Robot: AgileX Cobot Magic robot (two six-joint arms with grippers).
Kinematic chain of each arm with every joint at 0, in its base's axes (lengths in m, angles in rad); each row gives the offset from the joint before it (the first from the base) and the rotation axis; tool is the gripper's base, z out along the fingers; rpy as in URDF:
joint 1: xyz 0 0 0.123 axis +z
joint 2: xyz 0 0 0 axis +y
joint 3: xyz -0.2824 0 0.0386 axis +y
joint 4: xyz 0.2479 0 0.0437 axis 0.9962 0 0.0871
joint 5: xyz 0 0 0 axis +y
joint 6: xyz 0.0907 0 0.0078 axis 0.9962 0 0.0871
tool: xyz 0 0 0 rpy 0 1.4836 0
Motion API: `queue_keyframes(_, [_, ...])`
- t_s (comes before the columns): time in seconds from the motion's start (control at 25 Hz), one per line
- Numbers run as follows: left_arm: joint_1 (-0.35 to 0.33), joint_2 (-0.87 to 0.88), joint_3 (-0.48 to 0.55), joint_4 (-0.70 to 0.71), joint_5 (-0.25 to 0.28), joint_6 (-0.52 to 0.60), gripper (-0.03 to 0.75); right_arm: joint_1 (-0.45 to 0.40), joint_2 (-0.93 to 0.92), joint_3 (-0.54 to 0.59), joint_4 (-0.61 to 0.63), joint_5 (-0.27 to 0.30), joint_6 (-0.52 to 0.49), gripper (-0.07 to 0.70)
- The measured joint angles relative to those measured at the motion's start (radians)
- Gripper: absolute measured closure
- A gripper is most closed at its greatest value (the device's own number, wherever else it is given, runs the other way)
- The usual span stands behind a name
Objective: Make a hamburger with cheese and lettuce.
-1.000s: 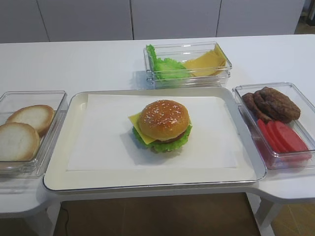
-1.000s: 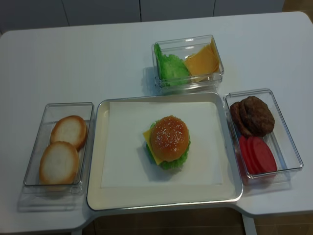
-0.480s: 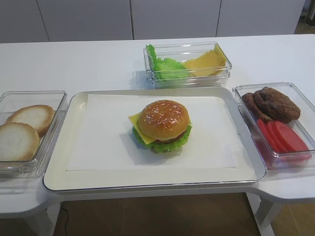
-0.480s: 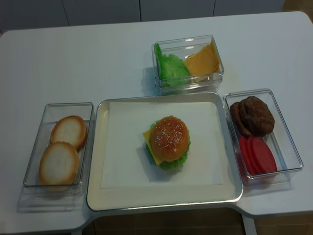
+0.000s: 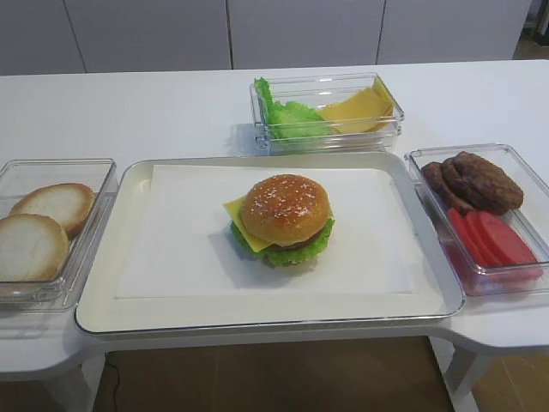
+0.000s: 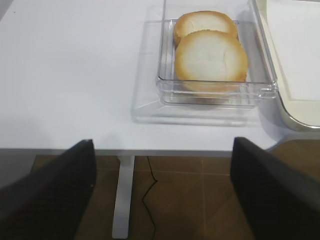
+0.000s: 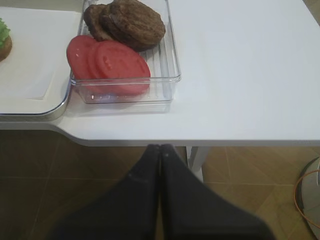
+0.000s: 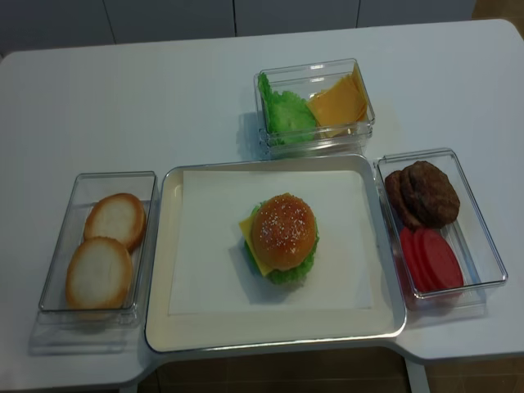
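Observation:
The hamburger point(image 5: 286, 219) point(image 8: 282, 236) stands in the middle of the paper-lined tray point(image 5: 101, 283), with a sesame bun on top. A yellow cheese point(image 5: 234, 209) corner sticks out on its left, and the lettuce point(image 5: 296, 254) forms a green fringe underneath. Neither gripper shows in the two high views. In the right wrist view my right gripper point(image 7: 160, 150) is shut with nothing in it, below the table's front edge near the patty box. In the left wrist view my left gripper point(image 6: 162, 142) is open and empty, off the table's front edge before the bun box.
A clear box point(image 5: 326, 112) behind the tray holds spare lettuce and cheese. A box point(image 5: 515, 163) to the right of the tray holds brown patties and red tomato slices point(image 7: 110, 62). A box point(image 6: 217, 92) on the left holds two pale bun halves.

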Motion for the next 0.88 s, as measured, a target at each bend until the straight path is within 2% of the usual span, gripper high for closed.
queue_keyframes(0.88, [0.000,0.000,0.000,-0.004,-0.002,0.002,0.098,0.000,0.000,0.000,0.000,0.000,0.000,0.680])
